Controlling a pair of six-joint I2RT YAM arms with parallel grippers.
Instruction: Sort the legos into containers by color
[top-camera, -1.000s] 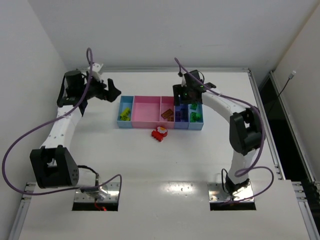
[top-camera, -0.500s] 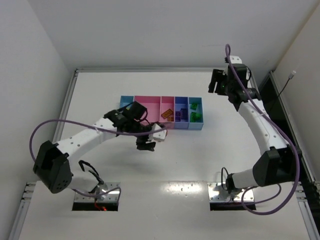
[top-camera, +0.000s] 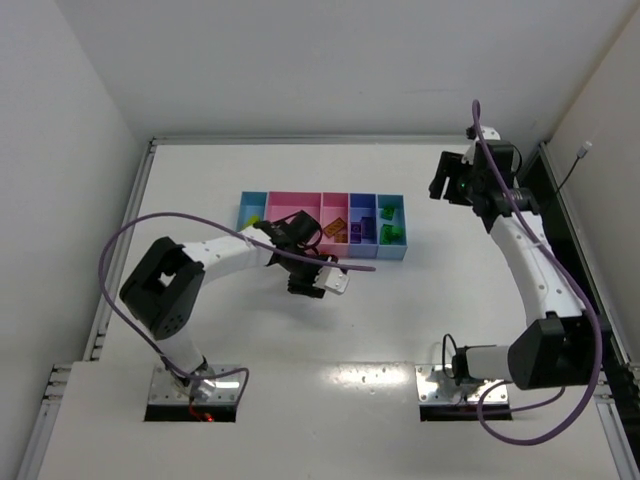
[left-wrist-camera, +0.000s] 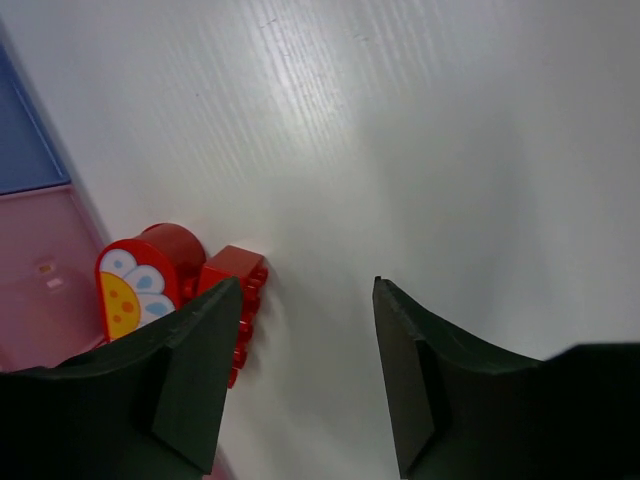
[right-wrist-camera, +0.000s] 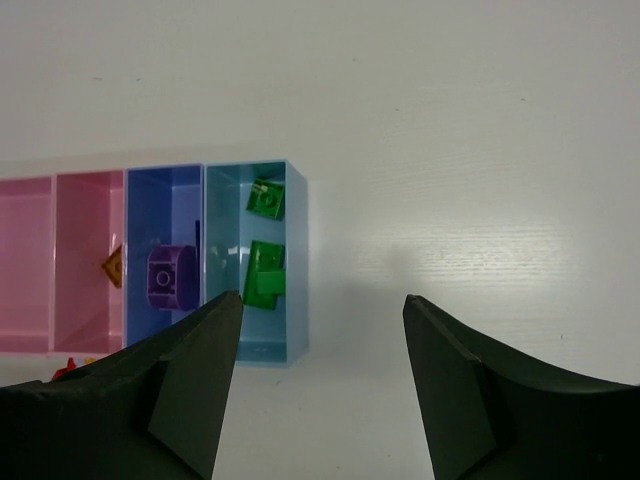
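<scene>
red legos partly hidden by finger of left hand, pink bin cut off at view's L edge

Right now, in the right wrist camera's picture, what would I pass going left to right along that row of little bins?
pink bin → second pink bin holding an orange brick → blue-violet bin holding a round purple piece → light blue bin holding two green bricks → bare white table
</scene>
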